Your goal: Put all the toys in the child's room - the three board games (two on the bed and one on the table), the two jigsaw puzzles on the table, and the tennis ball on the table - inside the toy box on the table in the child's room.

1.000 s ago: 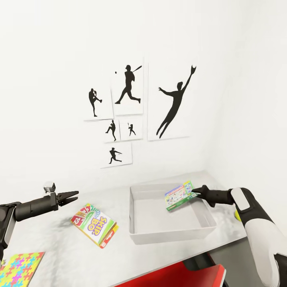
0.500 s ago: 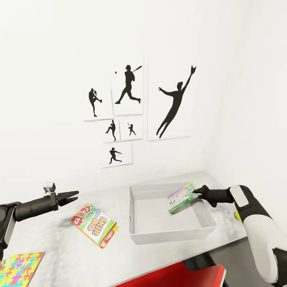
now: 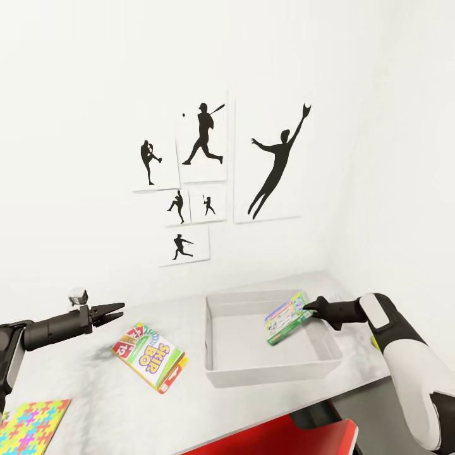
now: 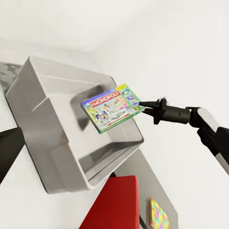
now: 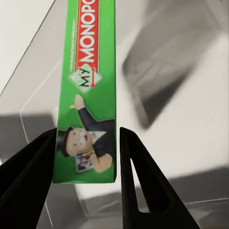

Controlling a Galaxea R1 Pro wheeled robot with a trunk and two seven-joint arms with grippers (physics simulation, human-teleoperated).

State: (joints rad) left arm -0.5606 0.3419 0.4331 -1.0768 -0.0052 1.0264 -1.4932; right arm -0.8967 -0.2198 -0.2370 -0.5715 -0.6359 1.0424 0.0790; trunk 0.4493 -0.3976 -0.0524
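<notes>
My right gripper (image 3: 308, 310) is shut on one edge of a green Monopoly board game (image 3: 285, 318). It holds the game tilted over the right part of the light grey toy box (image 3: 212, 335) on the white table (image 3: 95, 392). The right wrist view shows the game's green edge (image 5: 88, 86) between the two fingers (image 5: 28, 176), with the toy box (image 5: 191, 95) below. In the left wrist view the game (image 4: 112, 109) hangs above the toy box (image 4: 47, 138). The SKIP BO board game (image 3: 150, 356) lies left of the toy box. My left gripper (image 3: 114, 311) hovers open above the table. A jigsaw puzzle (image 3: 31, 426) lies at the near left.
A red chair (image 3: 284, 439) stands under the table's front edge. Black athlete silhouette pictures (image 3: 208, 177) hang on the white wall behind. A sliver of yellow-green (image 3: 375, 341) shows behind my right forearm; I cannot tell what it is.
The Monopoly game has tipped more steeply, its far end dropping toward the toy box floor, and my right gripper has moved slightly to the left. The left arm is still.
</notes>
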